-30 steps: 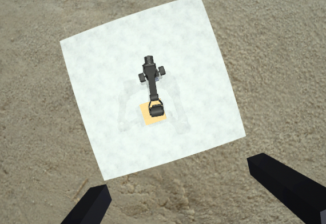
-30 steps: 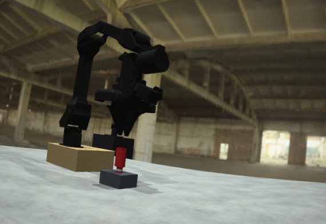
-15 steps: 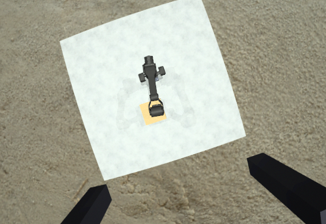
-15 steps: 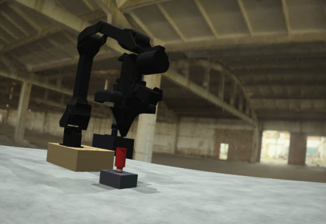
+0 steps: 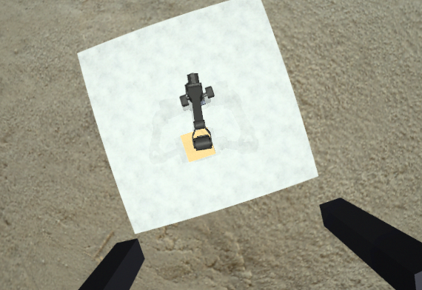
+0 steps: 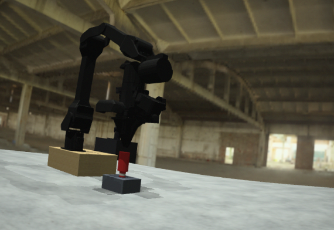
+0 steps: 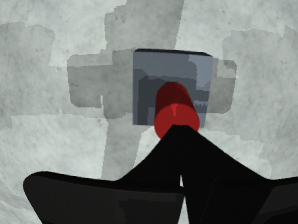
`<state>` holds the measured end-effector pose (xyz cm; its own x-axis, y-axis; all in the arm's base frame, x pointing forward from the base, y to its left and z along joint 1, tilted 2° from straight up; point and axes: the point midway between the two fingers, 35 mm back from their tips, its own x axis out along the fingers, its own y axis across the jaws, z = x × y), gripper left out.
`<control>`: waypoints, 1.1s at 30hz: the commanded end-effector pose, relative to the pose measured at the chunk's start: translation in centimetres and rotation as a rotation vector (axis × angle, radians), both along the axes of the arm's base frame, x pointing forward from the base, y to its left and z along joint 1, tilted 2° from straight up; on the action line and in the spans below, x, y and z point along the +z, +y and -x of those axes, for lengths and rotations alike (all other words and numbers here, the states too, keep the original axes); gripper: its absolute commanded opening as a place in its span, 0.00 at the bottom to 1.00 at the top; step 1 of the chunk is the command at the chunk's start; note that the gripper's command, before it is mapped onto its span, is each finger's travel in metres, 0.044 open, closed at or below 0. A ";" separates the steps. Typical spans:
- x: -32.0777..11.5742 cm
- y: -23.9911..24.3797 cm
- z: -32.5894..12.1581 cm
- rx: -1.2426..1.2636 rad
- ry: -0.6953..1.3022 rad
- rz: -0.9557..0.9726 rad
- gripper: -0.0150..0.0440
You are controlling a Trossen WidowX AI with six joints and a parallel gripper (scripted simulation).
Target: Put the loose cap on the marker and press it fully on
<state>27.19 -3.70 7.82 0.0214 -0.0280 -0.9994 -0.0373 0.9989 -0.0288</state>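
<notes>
- No readable text, labels, brands or numbers in any view.
- Red cap (image 6: 123, 162): plain, no print.
- Grey holder block (image 6: 121, 183): bare faces, no marking.
- Tan base block (image 6: 82, 162): no sign.
- Black arm (image 6: 88, 75): no logo legible.

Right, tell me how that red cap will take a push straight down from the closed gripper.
The red cap sits upright on the marker in the holder block, so it probably slides down stiffly, not tipping. The shut gripper ends in a narrow point above it; off-centre contact might slip on the smooth round top.
</notes>
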 end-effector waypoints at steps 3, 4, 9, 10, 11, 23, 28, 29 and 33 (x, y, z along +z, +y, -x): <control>-1.0 0.0 0.1 -0.006 0.010 -0.001 0.25; -1.1 0.0 0.1 -0.006 0.010 -0.001 0.25; -1.7 0.0 0.1 -0.006 0.011 -0.001 0.25; -1.9 0.0 0.1 -0.006 0.011 -0.001 0.25; -2.0 0.0 0.1 -0.006 0.011 -0.001 0.25; -0.7 -0.1 -0.3 -0.002 -0.007 0.001 0.25; 6.3 0.1 -0.3 -0.002 -0.006 0.001 0.25; 7.0 0.2 -0.1 -0.002 -0.005 0.000 0.25; 7.3 0.2 -0.1 -0.002 -0.005 0.000 0.30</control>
<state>27.64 -3.60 14.90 0.0465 -0.0307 -0.9984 -0.0408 0.9986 -0.0326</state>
